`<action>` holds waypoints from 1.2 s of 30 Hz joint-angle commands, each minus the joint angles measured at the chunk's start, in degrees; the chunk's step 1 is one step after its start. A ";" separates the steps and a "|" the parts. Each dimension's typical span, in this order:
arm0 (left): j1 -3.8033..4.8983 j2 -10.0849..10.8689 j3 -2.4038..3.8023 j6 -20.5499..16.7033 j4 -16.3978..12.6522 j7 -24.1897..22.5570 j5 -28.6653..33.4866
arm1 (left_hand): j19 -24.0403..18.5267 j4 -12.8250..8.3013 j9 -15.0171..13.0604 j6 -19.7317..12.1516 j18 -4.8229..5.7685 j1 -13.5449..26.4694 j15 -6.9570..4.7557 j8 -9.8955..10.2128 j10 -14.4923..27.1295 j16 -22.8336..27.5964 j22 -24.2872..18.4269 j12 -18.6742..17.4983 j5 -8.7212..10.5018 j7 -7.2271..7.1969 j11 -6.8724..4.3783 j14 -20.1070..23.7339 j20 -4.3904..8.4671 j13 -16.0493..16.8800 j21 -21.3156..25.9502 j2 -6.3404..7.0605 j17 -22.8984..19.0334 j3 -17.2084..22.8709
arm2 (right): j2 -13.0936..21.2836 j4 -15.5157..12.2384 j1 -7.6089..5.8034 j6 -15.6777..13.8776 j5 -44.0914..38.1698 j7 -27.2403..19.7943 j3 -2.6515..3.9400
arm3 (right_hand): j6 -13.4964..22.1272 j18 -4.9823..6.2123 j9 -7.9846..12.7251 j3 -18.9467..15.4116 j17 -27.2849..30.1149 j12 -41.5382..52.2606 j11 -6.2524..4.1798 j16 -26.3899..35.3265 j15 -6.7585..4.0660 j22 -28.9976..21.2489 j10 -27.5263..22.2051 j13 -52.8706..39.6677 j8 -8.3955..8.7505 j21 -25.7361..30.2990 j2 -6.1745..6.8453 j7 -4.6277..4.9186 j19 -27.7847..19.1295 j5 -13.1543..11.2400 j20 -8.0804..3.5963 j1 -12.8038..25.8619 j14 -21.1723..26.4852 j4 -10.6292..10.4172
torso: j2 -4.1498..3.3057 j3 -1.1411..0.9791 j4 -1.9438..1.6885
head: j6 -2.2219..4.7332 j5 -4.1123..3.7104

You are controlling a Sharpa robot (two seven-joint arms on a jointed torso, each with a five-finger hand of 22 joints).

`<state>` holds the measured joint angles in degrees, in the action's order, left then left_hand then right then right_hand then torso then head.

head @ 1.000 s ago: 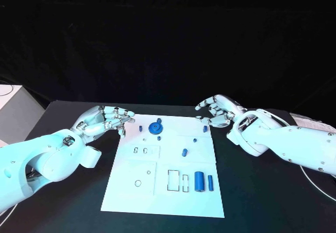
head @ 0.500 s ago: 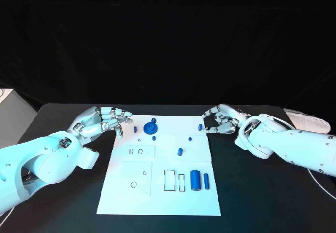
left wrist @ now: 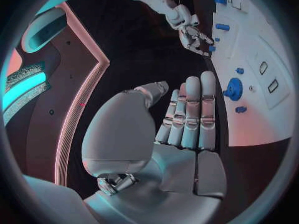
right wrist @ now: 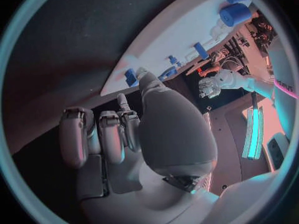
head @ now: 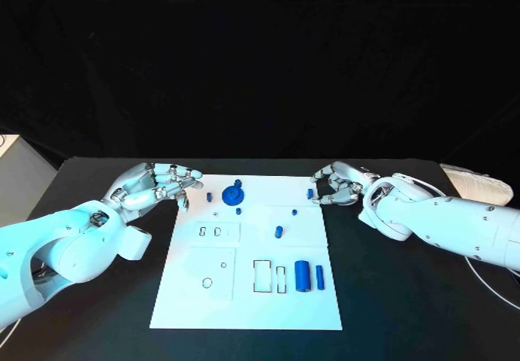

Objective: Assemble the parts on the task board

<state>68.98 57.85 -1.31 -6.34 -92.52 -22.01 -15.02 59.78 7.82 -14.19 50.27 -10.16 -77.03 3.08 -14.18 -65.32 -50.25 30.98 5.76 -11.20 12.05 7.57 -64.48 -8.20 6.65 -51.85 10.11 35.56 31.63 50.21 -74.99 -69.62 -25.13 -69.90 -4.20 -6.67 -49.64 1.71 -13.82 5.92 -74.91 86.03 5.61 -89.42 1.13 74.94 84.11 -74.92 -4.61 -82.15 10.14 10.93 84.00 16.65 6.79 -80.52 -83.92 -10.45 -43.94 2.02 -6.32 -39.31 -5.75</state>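
Task board (head: 247, 301) mid-table, blue parts (head: 303, 277) on it — left hand (head: 155, 185) at its far left corner, right hand (head: 339, 185) at its far right corner, both empty, fingers curled.

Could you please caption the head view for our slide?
Both robot hands, left and right, flank the task board.

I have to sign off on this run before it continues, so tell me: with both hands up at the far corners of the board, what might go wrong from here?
1. The right hand hovers beside a small blue peg at the task board edge; a clumsy grasp may knock it off.
2. The left hand sits at the far left corner; it could nudge the board.
3. The blue gear and neighbouring pegs are crowded.
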 commanded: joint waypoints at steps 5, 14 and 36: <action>0.02 -0.14 0.03 0.72 0.00 -0.47 0.14 | -0.66 -0.14 -0.07 -0.63 -0.39 0.54 -0.07 -0.12 0.33 0.31 -0.05 0.36 0.17 0.08 0.10 0.42 0.01 0.06 0.09 -0.10 -0.16 0.31 | -0.86 1.13 0.21 0.90 0.02 0.24 0.01 | -2.00 0.38 -0.37 0.85 -13.52 0.49 -0.11 -0.02 -0.02 7.85 2.51 -11.83 -0.89 -0.13 -1.11 -0.54 2.26 -0.44 0.13 -1.13 -5.67 -1.30 | 0.04 0.12 0.05 | -0.39 0.15; 0.02 -0.19 0.03 0.81 0.10 -0.34 0.09 | -0.72 -0.11 -0.07 -0.69 -0.39 0.59 -0.05 -0.09 0.39 0.35 -0.05 0.35 0.16 0.13 0.14 0.42 0.00 0.06 0.09 -0.14 -0.20 0.32 | -1.67 1.72 0.61 1.24 0.38 -0.12 -0.01 | -5.44 0.25 -1.04 2.90 -13.98 1.29 -1.06 -0.18 -0.81 8.39 3.32 -12.54 -3.06 -0.60 -1.49 -1.62 2.54 -2.10 -0.57 -1.65 -5.79 -2.02 | 0.07 0.03 0.15 | -0.64 0.49; 0.02 -0.20 0.03 1.06 0.15 -0.11 -0.03 | -0.75 -0.14 -0.07 -0.72 -0.39 0.56 -0.04 -0.09 0.42 0.37 -0.06 0.36 0.15 0.14 0.14 0.42 -0.01 0.06 0.09 -0.17 -0.23 0.36 | -2.63 1.98 0.97 1.80 0.42 -0.12 -0.01 | -6.64 0.09 -1.19 4.49 -14.50 1.86 -1.58 -0.36 -1.31 8.98 3.89 -13.07 -3.95 -1.17 -1.40 -2.14 2.85 -3.18 -1.08 -2.14 -5.93 -2.00 | 0.09 0.08 0.12 | -0.99 0.48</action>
<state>68.97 57.76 -1.31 -6.26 -92.28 -21.85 -15.09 59.37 7.66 -14.17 50.07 -10.17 -77.03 3.09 -14.18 -65.32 -50.25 30.96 5.76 -11.21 12.26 7.57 -64.49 -8.19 6.64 -51.85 10.11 35.38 31.79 47.64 -73.03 -68.70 -24.28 -69.34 -4.02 -6.69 -56.14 1.71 -14.99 10.17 -74.91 87.59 4.30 -89.42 0.27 74.91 84.05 -74.94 -8.41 -83.09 8.91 8.76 84.01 13.75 5.93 -82.20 -83.91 -12.40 -43.87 2.09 -6.15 -40.26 -5.22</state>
